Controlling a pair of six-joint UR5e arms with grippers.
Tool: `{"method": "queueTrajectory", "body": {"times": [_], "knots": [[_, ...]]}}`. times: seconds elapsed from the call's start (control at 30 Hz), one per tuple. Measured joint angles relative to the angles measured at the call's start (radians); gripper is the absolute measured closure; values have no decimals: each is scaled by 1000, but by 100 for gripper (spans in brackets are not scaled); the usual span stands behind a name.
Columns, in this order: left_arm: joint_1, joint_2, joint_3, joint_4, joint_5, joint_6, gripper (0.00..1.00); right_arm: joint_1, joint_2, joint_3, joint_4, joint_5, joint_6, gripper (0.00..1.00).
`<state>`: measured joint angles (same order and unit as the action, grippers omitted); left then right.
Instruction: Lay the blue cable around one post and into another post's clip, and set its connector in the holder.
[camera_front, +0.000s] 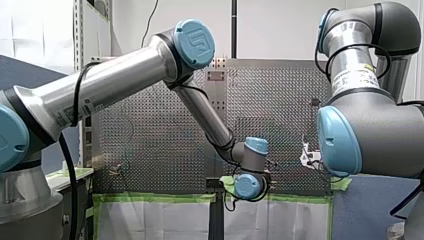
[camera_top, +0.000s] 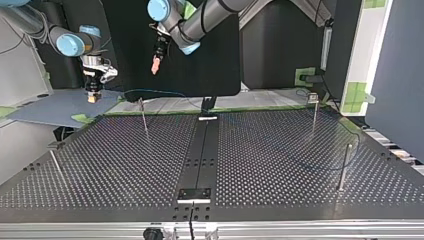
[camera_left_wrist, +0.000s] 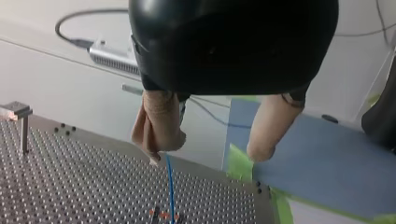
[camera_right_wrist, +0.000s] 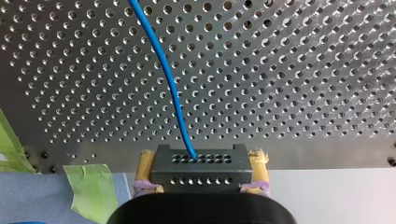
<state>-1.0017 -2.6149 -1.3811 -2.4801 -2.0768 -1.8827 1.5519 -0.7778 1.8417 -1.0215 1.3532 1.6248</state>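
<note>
Right wrist view alone shows right gripper (camera_right_wrist: 201, 158) pinching the black perforated connector block (camera_right_wrist: 201, 171) at the edge of the perforated metal table (camera_right_wrist: 303, 70), with the thin blue cable (camera_right_wrist: 173, 88) running across it. Left wrist view: left gripper (camera_left_wrist: 210, 150) spread above that edge.

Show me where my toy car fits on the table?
In the top view, the perforated table is bare between the near-left post and the centre strip. Its far edge is crowded: blue cable, my left gripper, my right gripper.
</note>
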Motion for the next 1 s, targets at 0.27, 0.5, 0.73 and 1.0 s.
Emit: {"method": "queueTrajectory", "body": {"times": [0.27, 0.5, 0.73, 1.0], "knots": [[7, -67, 74, -57, -1, 1, 0, 1, 0, 0, -1, 0, 0, 100], [14, -109, 138, -70, -5, -3, 0, 0, 0, 0, -2, -1, 0, 100], [18, -114, 210, -73, -6, -2, 0, 0, 0, 0, -1, -2, 0, 100], [34, -114, 262, -95, -56, 22, 0, 2, 0, 0, 1, -2, 0, 100]]}}
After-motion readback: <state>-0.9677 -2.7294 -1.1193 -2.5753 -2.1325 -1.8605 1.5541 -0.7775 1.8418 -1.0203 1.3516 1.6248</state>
